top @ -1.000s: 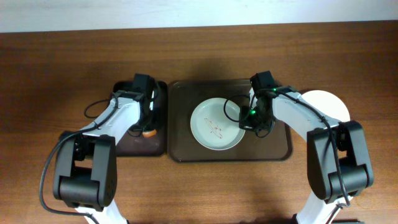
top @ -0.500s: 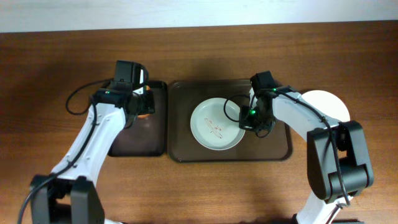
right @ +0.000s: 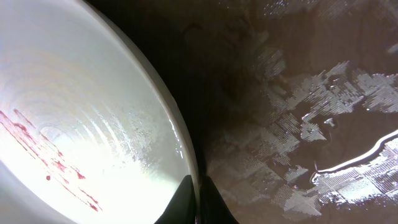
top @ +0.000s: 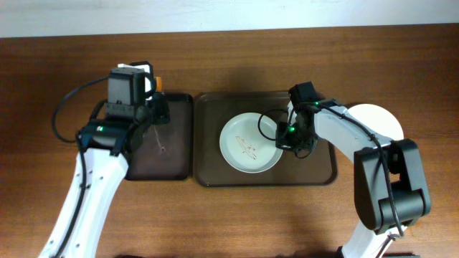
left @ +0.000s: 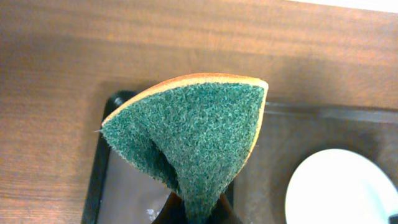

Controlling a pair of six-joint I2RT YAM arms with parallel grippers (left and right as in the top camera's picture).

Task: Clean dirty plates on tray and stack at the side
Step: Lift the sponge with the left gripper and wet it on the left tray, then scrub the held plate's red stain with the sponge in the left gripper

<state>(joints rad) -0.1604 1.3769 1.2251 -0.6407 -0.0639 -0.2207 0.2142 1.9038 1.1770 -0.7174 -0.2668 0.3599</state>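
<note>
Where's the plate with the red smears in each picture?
Overhead: the plate is in the middle, on the tray.
Left wrist: plate peeks in at the bottom right corner.
Right wrist: plate fills the left side.
Shared landmark: the dark brown tray under it.

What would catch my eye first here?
A green sponge, pinched and folded in the left gripper over the black tray. Then the plate with red streaks on the brown tray, its right rim pinched by the right gripper. A white plate lies beyond that tray, far right.
</note>
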